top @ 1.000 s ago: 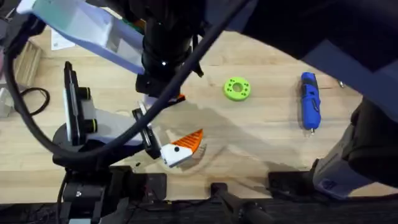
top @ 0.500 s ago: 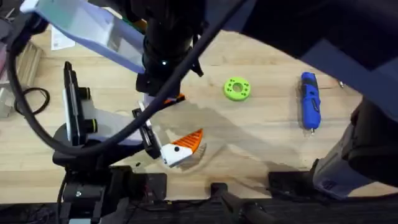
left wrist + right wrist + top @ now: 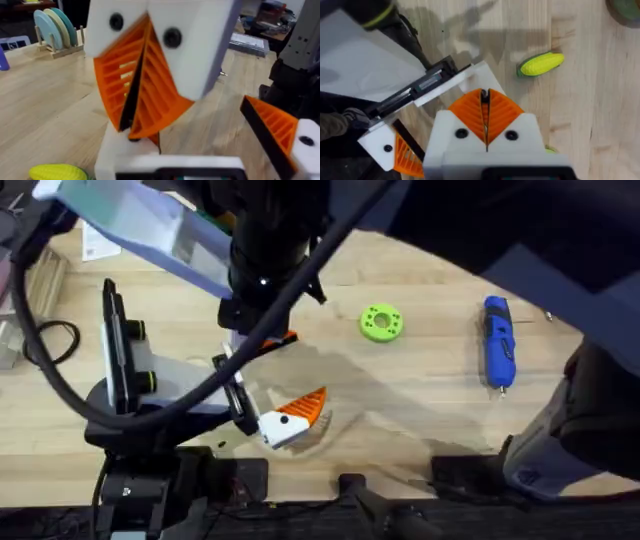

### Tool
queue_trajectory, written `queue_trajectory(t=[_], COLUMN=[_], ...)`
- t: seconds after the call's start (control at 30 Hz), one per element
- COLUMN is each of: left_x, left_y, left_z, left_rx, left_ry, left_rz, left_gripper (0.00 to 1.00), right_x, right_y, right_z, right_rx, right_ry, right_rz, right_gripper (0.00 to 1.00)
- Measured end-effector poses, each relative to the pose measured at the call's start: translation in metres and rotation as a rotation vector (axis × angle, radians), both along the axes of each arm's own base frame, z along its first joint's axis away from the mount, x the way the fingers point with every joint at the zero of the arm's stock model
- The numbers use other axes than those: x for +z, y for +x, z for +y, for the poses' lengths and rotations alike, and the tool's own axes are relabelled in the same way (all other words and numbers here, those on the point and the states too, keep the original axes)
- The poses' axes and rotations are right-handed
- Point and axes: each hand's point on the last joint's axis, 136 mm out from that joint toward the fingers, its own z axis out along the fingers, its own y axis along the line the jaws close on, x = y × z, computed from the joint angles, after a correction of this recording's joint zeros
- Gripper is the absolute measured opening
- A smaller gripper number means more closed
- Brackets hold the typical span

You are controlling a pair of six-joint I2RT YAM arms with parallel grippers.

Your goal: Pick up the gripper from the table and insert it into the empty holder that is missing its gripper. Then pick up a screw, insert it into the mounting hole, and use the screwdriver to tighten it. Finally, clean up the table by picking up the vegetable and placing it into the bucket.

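While its pads press together, the right gripper (image 3: 484, 117) hovers over the white angular plastic holder (image 3: 380, 142), likely aligning; the blue pen-shaped screwdriver (image 3: 498, 343) lies parked at three o'clock.

A pale wooden table (image 3: 420, 395) — behind it, a rack of coloured discs (image 3: 54, 31) and dim clutter.

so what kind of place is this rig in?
Looks like a robotics lab bench, not a home. A light wooden table carries a blue electric screwdriver and toy corn, with the robot's own white-and-orange claws above; cluttered benches show behind in the left wrist view.
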Motion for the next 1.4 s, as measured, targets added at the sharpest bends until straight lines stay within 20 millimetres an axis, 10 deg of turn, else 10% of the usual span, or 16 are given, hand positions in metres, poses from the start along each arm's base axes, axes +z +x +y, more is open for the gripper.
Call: queue_trajectory(t=[0.7, 0.97, 1.4], left_x=[0.000, 0.000, 0.000], left_y=[0.000, 0.000, 0.000], left_z=[0.000, 0.000, 0.000], left_rx=[0.000, 0.000, 0.000], left_ry=[-0.002, 0.000, 0.000], left_rz=[0.005, 0.001, 0.000], left_gripper=[0.985, 0.985, 0.985], right_x=[-0.004, -0.007, 0.015], right_y=[-0.001, 0.000, 0.026], right_z=[0.000, -0.003, -0.030], right_rx=[0.001, -0.011, -0.178], right_ry=[-0.006, -0.017, 0.030], right_rz=[0.008, 0.009, 0.012], right_gripper=[0.007, 0.964, 0.986])
